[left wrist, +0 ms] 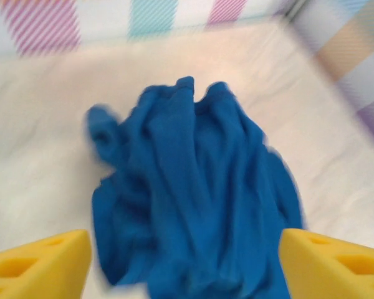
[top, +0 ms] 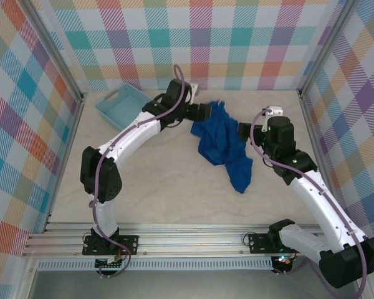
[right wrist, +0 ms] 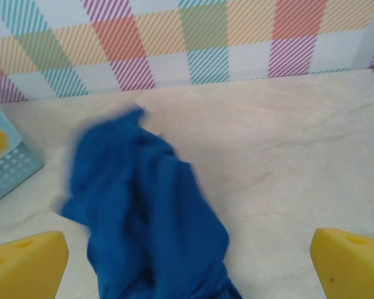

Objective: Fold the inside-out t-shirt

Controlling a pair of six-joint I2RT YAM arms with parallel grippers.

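On the pale marbled table (top: 156, 180), seen from the top camera, the royal-blue t-shirt (top: 221, 146) lies crumpled in a loose heap right of centre, in the far half of the surface. Its bulk is bunched and creased at the far end, and a narrower tail trails toward the near right, ending in a rounded lobe. The left gripper (top: 204, 113) sits at the heap's far-left edge, and the right gripper (top: 242, 131) is close against its right side; whether either touches the cloth cannot be told from here. A light blue basket (top: 119, 106) stands well apart from the shirt, near the far-left corner under the plaid walls (top: 237, 43). From the left wrist camera, the picture is smeared, but the t-shirt (left wrist: 193, 193) reads as a tall mound of soft vertical folds and ridges, two rounded peaks at its top and a small flap sticking out to the left. The left gripper's yellow fingers (left wrist: 37, 265) stand far apart at the bottom corners, released, with the cloth's near edge lying between them and nothing pinched. From the right wrist camera, the t-shirt (right wrist: 143, 212) is a blurred blue mass left of centre, widest low down and tapering to a point toward the far wall, with bare table to its right. The right gripper's yellow fingers (right wrist: 25, 268) are spread wide at the lower corners, gripping nothing. The basket's perforated corner shows at the left edge.
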